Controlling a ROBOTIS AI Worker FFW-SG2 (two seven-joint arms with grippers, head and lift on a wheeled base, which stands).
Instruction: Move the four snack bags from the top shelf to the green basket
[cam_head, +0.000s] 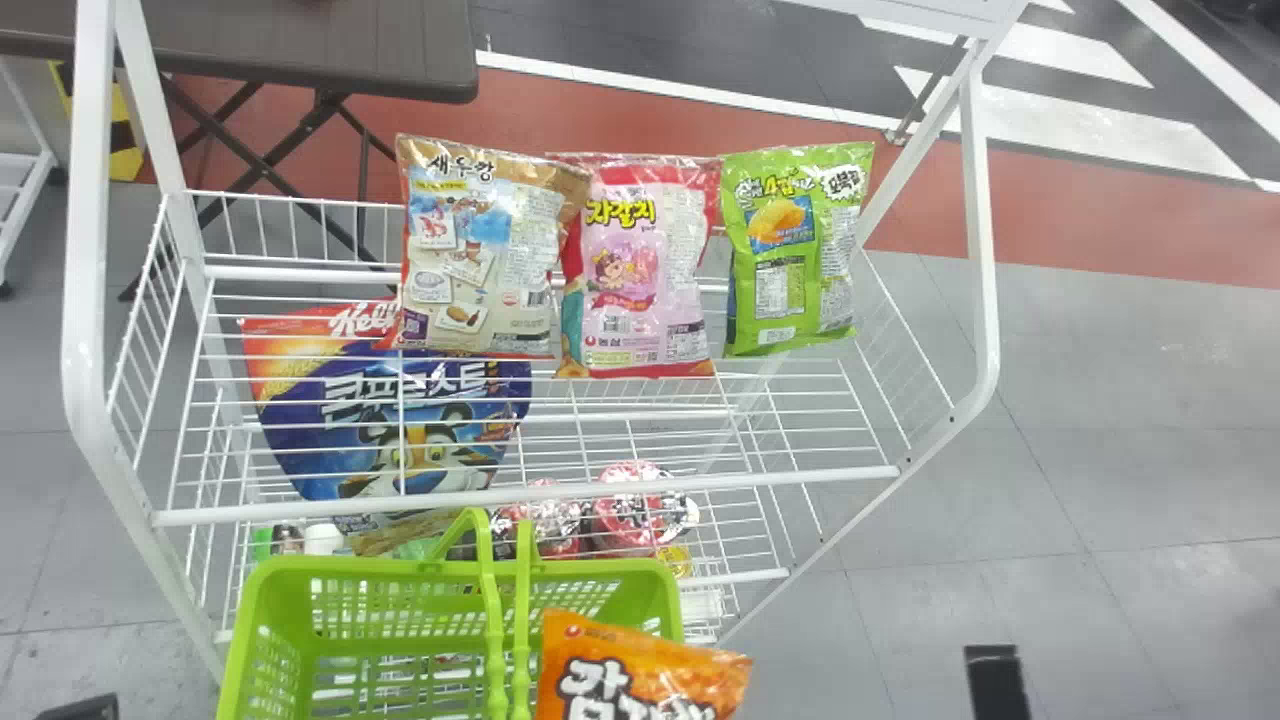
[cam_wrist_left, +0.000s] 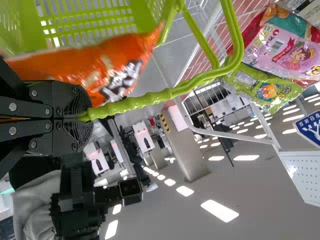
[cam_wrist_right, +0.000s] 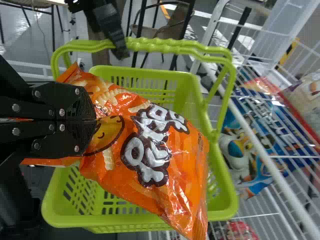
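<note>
1. We see the right end effector (cam_wrist_right: 94, 120) clamped on one end of the orange, glossy plastic snack bag (cam_wrist_right: 155, 145).
2. The bag's long axis goes outward from this end effector, on a slant. In the head view the bag is just right of the handle and overlaps the right rim of the green plastic basket (cam_head: 455, 570).
3. The left end effector (cam_wrist_left: 88, 118) is closed together on the green ribbed handle (cam_wrist_left: 165, 95); the right one is nearer to the opening for releasing, we judge.
4. So we should bring the bag inward, left from the right rim, and lower it; otherwise it may catch on the rim or handle.
5. Three bags, brown-and-blue (cam_head: 480, 270), pink (cam_head: 645, 265) and light green (cam_head: 795, 250), stand beyond the basket, on the white wire top shelf (cam_head: 540, 496).
</note>
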